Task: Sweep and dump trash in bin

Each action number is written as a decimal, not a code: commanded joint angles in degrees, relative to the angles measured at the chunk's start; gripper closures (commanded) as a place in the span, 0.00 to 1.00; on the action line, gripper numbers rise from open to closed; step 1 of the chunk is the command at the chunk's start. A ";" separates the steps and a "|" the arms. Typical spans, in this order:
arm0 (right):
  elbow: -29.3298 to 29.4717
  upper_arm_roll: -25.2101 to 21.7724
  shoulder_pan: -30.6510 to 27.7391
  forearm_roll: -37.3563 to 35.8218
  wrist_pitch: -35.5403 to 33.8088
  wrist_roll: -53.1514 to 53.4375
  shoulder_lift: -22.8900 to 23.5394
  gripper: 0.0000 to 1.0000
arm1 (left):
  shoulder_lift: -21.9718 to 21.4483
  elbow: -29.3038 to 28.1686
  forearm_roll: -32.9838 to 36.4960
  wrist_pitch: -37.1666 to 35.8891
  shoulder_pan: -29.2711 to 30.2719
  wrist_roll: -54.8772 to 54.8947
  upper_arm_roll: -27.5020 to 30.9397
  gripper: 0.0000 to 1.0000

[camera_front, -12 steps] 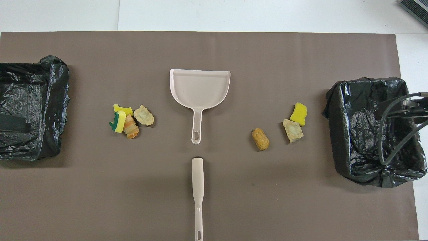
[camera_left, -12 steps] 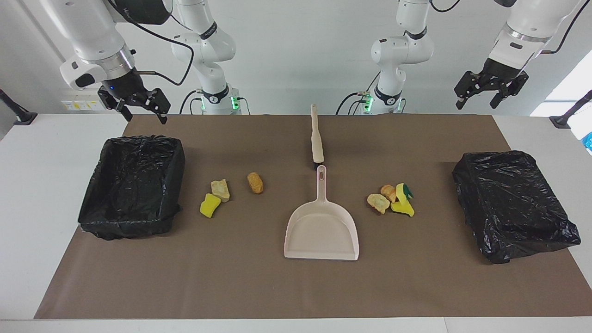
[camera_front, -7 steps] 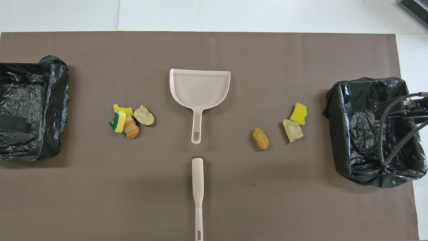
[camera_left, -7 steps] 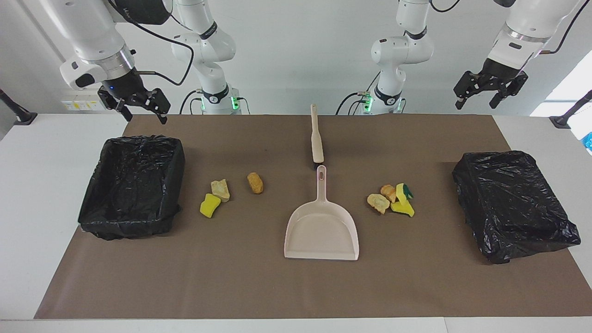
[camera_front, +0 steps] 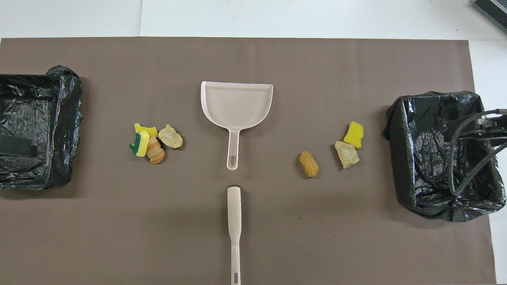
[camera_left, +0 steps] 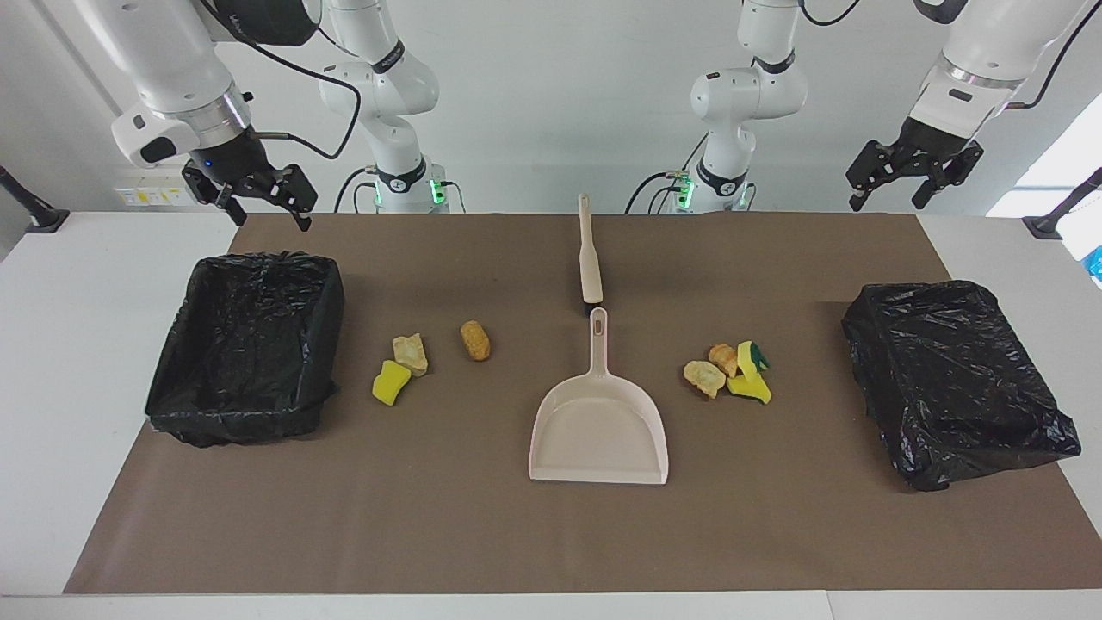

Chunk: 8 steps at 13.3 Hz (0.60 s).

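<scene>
The trash lies in two clusters on the brown mat. A yellow sponge piece (camera_left: pixel 392 382), a beige lump (camera_left: pixel 411 353) and an orange-brown lump (camera_left: pixel 474 340) lie toward the right arm's end. A tighter heap of yellow and tan pieces (camera_left: pixel 727 372) (camera_front: pixel 152 141) lies toward the left arm's end. A bin lined with a black bag stands at each end: one (camera_left: pixel 330 319) by the right arm, one (camera_left: pixel 869 344) by the left. My right gripper (camera_left: pixel 269 211) hangs open over its bin. My left gripper (camera_left: pixel 888 194) hangs open above its bin. Both are empty.
A pale dustpan (camera_left: pixel 600 422) (camera_front: pixel 236 103) lies mid-mat, its handle pointing at the robots. A cream brush (camera_left: pixel 590 258) (camera_front: pixel 234 213) lies in line with that handle, nearer the robots. Part of the right arm with its cable (camera_front: pixel 471 134) shows over its bin.
The left gripper has shifted and turned slightly in the air. The right gripper, the trash, the dustpan and the brush have stayed put.
</scene>
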 commanded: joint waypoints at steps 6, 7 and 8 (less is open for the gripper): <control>-0.10 -0.03 -0.19 1.46 -0.96 0.85 -0.44 0.00 | -1.43 -5.93 -0.82 1.50 -4.91 -3.89 -0.72 0.00; -0.18 -0.03 -0.19 1.46 -1.05 0.85 -0.53 0.00 | -1.51 -6.63 -0.82 1.59 -6.66 -5.74 -0.80 0.00; -0.36 0.06 -0.19 1.46 -1.05 0.85 -0.53 0.00 | -1.77 -7.68 -0.82 1.59 -8.42 -6.80 -0.81 0.00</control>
